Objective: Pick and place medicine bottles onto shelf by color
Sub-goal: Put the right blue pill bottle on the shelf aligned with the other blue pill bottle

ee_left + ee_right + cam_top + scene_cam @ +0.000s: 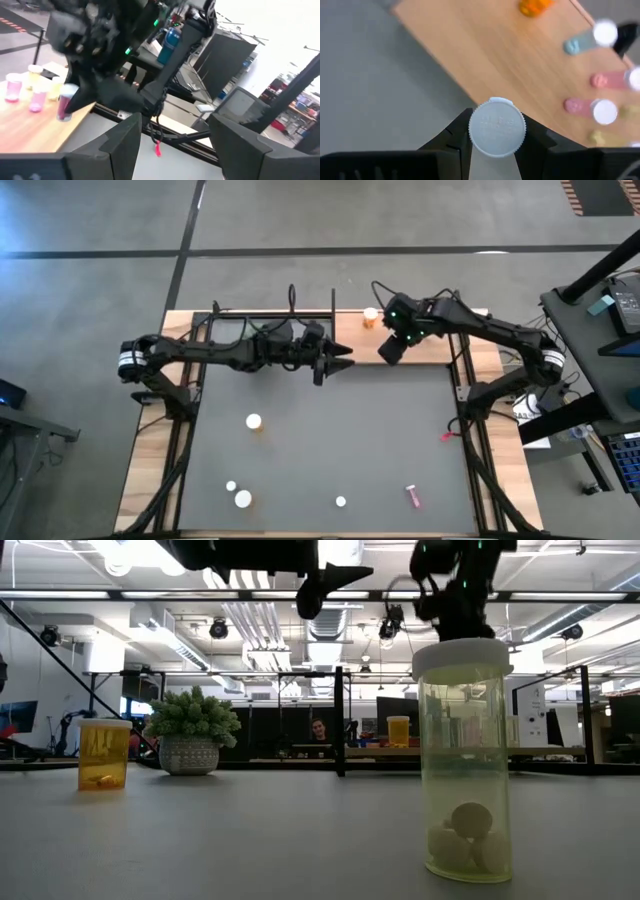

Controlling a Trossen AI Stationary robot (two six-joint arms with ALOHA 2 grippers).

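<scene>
My right gripper [388,352] is over the near edge of the light-brown wooden shelf [485,55], shut on a dark pink vial [64,106] with a white cap [497,125]. On the shelf stand an orange bottle [371,317], a blue vial [580,44], two pink vials [587,106] and two yellow ones [602,137]. My left gripper [345,364] hovers level beside it, toward the table's left, open and empty. More medicine bottles stand on the dark tabletop, among them an orange one [254,421] and a yellow-green one [465,760]. My right gripper pinches the vial between its two fingers at the white cap [475,131], one finger on either side. The fingers come from above, slanting down toward the shelf. The vial hangs below them, cap up and about upright, its body [63,111] over the shelf's near edge.
Several small white-capped bottles [243,499] and a pink vial lying on its side [411,496] are near the table's front edge. A small red object [446,436] lies at the right. A potted green plant [192,730] stands at the far side. Black rods [300,315] frame the shelf.
</scene>
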